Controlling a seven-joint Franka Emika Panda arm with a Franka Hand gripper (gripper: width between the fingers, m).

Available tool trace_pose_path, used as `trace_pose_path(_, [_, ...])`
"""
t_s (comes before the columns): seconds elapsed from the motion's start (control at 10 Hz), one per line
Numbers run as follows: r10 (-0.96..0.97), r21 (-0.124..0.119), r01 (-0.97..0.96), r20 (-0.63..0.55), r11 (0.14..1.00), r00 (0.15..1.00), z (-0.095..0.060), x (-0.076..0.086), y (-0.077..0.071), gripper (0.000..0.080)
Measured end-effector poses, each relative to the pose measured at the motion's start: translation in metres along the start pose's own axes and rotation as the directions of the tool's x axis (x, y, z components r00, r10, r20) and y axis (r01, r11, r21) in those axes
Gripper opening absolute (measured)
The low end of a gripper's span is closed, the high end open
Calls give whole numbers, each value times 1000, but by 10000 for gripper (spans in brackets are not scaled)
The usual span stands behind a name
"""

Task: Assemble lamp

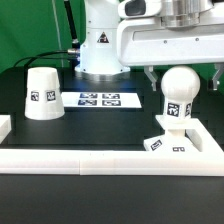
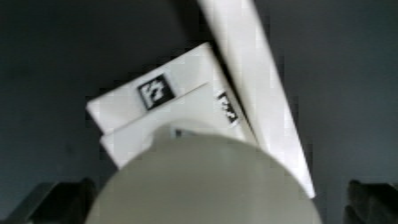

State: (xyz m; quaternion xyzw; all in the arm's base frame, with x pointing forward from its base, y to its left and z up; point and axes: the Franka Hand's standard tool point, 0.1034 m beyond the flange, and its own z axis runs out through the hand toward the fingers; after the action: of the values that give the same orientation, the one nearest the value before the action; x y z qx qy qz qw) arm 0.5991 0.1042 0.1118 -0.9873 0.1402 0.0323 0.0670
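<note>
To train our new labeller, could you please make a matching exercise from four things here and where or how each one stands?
Things:
1 shade
2 bulb
3 marker board
4 gripper

States:
A open, over the bulb
B upright on the base
C standing alone at the exterior view's left
D lying flat between shade and base

Pairs: 1-C, 2-B, 3-D, 4-A.
</note>
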Motion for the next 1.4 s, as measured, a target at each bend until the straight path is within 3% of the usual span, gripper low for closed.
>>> trace_pose_path(0.2, [-269, -18, 269, -6, 963, 963, -3, 5, 1, 699])
trace_pose_path(0.4, [-516, -51, 515, -9, 856, 857, -5, 8, 0, 699])
trace_pose_path(1.0, [-763, -54, 762, 7, 645, 647, -5, 9, 1, 699])
trace_pose_path(1.4, [-936, -71, 936, 45, 346, 349, -5, 11, 4, 699])
